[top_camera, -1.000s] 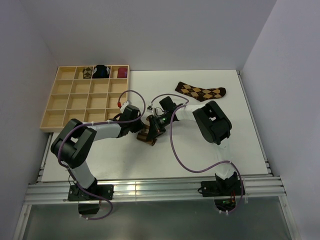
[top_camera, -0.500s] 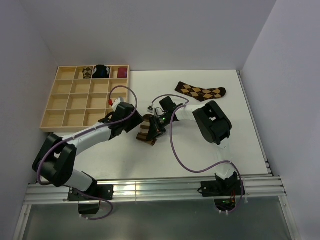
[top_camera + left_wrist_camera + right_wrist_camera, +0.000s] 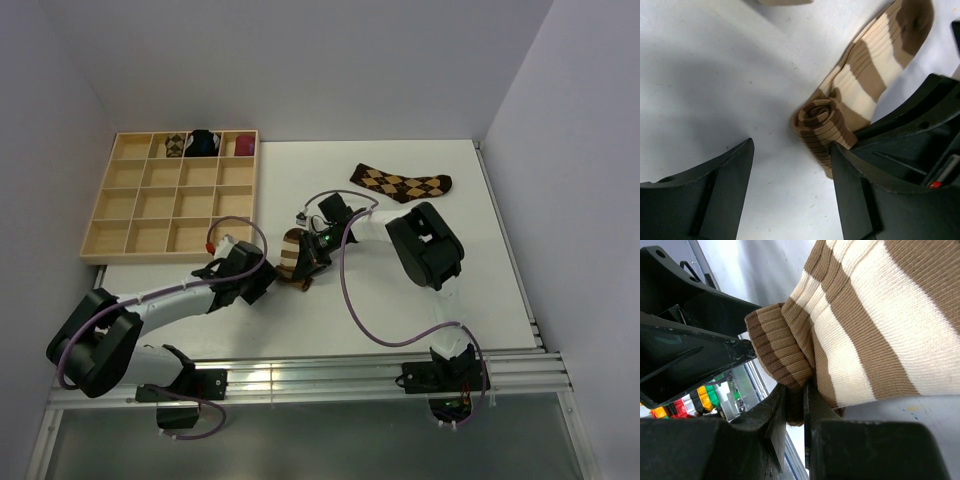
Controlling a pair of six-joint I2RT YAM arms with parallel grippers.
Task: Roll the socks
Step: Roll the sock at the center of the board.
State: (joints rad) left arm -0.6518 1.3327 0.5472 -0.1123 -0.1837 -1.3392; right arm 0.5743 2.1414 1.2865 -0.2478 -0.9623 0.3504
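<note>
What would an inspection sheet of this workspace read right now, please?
Surface: white table, no spills seen.
Job's things: striped sock partly rolled, centre; argyle sock flat, far right.
Clutter: wooden tray far left, sock bundles in its back row.
Grippers: left gripper open beside the sock's rolled end; right gripper shut on the striped sock.
Cables: purple cables loop over the table from both arms.
Surroundings: plain walls; metal rails at the near edge.
</note>
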